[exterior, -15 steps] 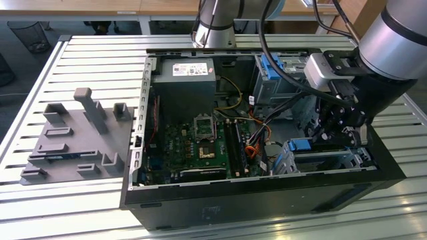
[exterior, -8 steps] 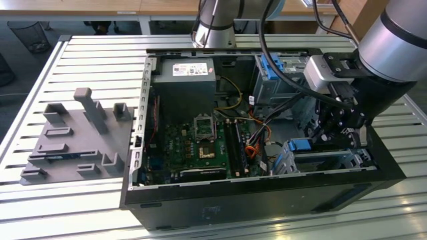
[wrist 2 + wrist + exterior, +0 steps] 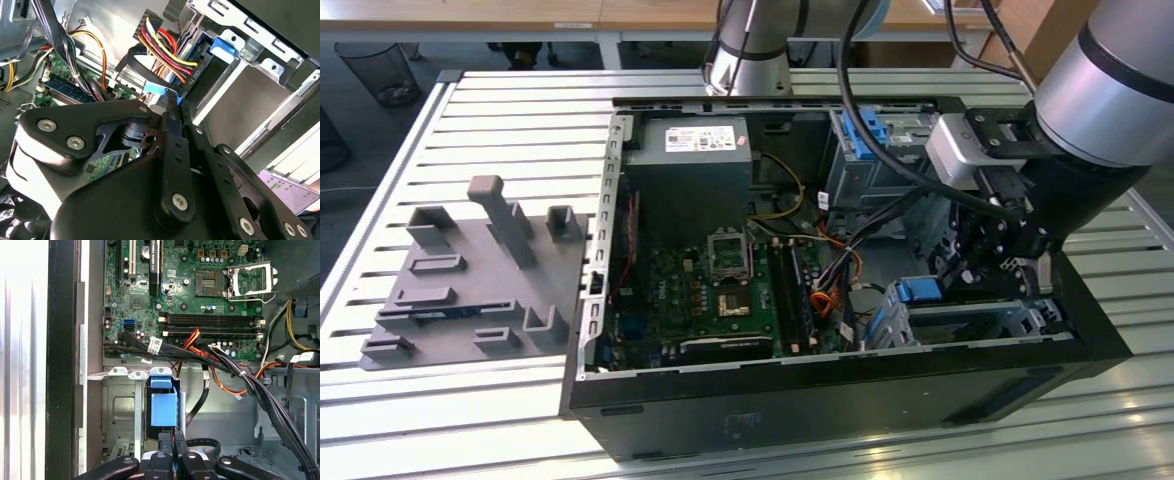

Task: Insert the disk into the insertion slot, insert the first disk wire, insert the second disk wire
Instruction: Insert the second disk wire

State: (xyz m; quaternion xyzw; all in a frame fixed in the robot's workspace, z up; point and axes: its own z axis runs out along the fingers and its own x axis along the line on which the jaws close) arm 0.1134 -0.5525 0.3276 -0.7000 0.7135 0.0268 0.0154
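Inside computer case: gripper [image 3: 170, 442] fingers pinched narrow, directly beside blue-framed disk [image 3: 163, 407] seated upright in slot [image 3: 120, 412].

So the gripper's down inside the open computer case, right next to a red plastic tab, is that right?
Not quite. The plastic tab next to the gripper is blue, not red, as the first wrist view shows. The rest holds: the gripper is down inside the open computer case.

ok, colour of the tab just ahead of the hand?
Bright blue tab, clearest in the first wrist view.
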